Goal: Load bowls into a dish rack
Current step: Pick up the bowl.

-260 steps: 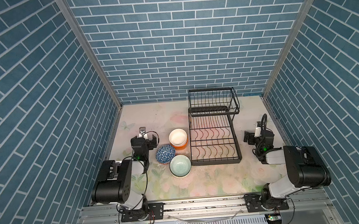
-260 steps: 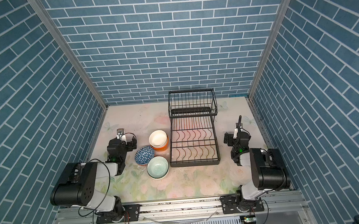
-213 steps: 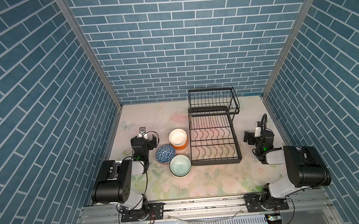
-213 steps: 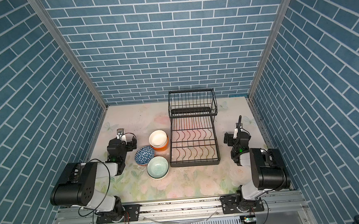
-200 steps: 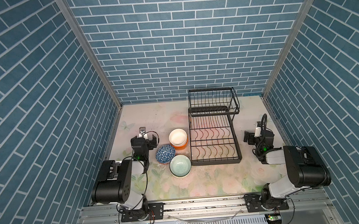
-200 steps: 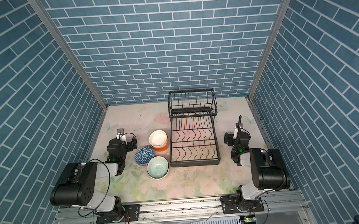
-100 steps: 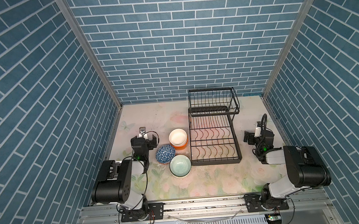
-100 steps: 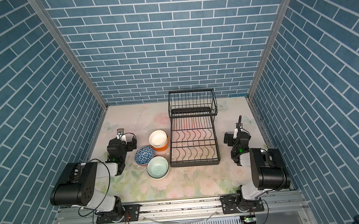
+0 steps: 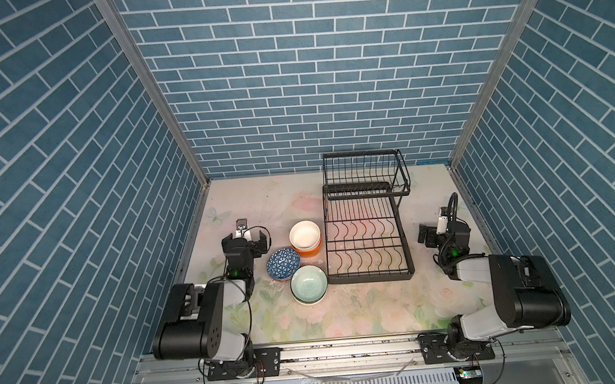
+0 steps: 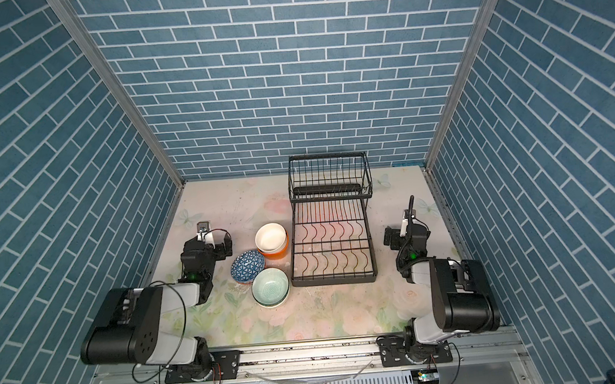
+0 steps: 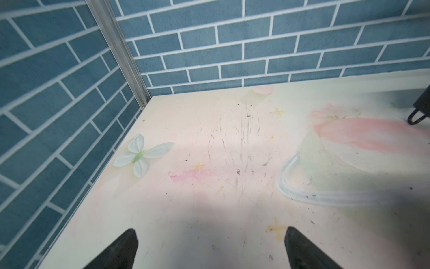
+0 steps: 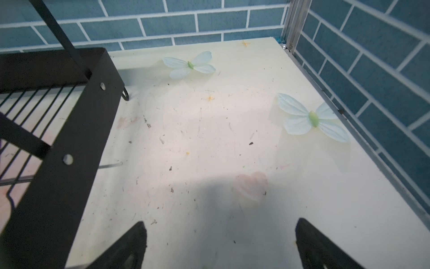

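Observation:
The black wire dish rack (image 9: 370, 279) (image 10: 334, 282) stands right of centre in both top views, with nothing in its slots or raised basket. Left of it sit three groups of bowls: a white bowl (image 9: 304, 233) (image 10: 270, 235) nested in an orange one, a blue-and-white geometric bowl (image 9: 283, 263) (image 10: 248, 266), and a mint green bowl (image 9: 309, 284) (image 10: 270, 286) on top of another. My left gripper (image 9: 244, 236) (image 10: 208, 241) (image 11: 210, 235) rests open, left of the bowls. My right gripper (image 9: 444, 230) (image 10: 407, 235) (image 12: 221, 229) rests open, right of the rack (image 12: 69, 130).
Blue brick walls close in the floral table (image 9: 262, 203) on three sides. A metal rail (image 9: 346, 349) runs along the front edge, carrying both arm bases. A rack foot (image 11: 417, 117) shows at the edge of the left wrist view.

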Robot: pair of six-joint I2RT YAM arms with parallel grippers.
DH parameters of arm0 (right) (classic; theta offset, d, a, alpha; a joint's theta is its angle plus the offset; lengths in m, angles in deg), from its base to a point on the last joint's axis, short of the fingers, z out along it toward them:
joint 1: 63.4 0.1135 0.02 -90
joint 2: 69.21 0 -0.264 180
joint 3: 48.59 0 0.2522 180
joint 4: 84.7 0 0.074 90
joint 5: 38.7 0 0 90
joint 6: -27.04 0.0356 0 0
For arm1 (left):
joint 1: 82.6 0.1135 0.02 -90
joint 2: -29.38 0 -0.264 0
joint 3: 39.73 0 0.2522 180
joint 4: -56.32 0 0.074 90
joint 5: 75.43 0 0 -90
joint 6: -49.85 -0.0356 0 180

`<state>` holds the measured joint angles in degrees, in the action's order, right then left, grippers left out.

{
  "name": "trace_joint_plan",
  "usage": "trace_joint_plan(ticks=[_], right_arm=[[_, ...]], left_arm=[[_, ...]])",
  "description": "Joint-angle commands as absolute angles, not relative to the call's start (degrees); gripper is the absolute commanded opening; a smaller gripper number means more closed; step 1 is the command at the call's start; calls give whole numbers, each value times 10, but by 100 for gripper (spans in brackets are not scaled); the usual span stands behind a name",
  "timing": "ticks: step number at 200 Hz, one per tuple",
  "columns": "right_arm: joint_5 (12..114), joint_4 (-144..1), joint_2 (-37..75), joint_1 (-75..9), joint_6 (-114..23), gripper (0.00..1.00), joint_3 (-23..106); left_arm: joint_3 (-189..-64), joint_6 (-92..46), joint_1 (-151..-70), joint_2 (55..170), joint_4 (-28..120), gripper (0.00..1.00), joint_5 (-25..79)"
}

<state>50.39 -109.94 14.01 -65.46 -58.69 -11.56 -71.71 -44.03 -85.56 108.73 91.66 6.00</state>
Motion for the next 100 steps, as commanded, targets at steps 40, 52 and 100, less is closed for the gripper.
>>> trace_joint_plan(ticks=[40, 52, 100], right_arm=[[467, -829, 47, -656, -496, 94, 10], [467, -776, 35, -654, -480, 94, 31], [430, -596, -19, -630, -432, 92, 97]], left_arm=[[-782, -352, -853, 907, 634, 100, 15], [-812, -322, -853, 902, 558, 100, 11], [-950, -206, -854, 941, 254, 100, 33]])
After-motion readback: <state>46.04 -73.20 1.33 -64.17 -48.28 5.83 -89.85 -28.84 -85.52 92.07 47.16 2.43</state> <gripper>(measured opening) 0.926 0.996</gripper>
